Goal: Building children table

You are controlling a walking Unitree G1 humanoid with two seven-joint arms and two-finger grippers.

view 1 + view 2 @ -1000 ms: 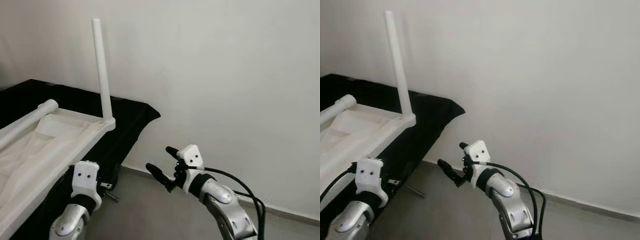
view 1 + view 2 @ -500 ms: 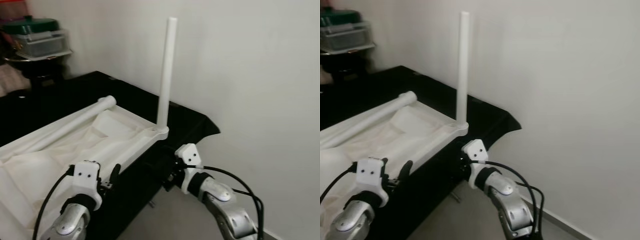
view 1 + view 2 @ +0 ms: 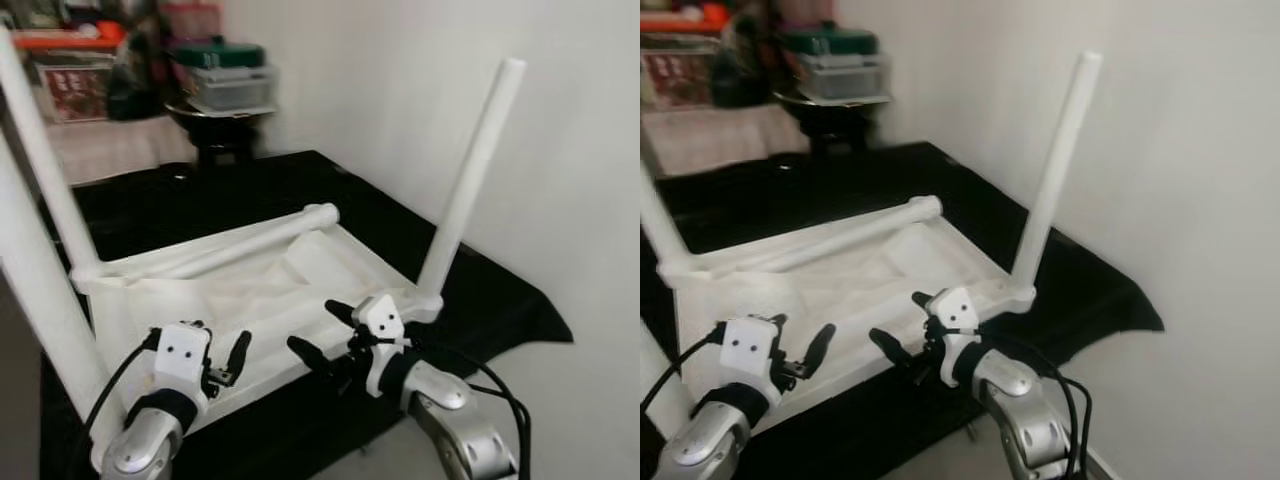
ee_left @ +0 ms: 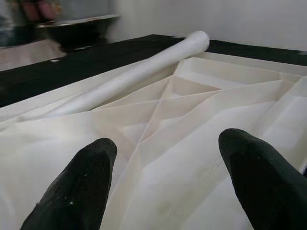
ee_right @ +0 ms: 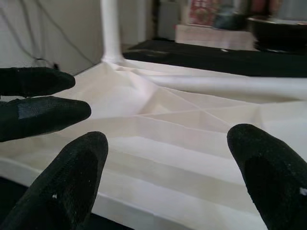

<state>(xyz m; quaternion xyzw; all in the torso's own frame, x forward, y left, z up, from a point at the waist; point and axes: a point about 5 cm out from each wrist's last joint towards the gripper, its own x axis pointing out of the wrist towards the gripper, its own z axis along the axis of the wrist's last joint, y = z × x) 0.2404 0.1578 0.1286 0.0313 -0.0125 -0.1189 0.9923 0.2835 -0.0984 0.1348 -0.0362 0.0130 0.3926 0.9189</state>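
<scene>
Facing upturned table (image 3: 250, 285), right claw (image 3: 322, 338) open-fingered

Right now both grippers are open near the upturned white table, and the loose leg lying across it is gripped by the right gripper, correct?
Not quite. The loose leg lies ungripped across the upturned table. The left eye view shows the right gripper and left gripper both open, short of the leg.
</scene>
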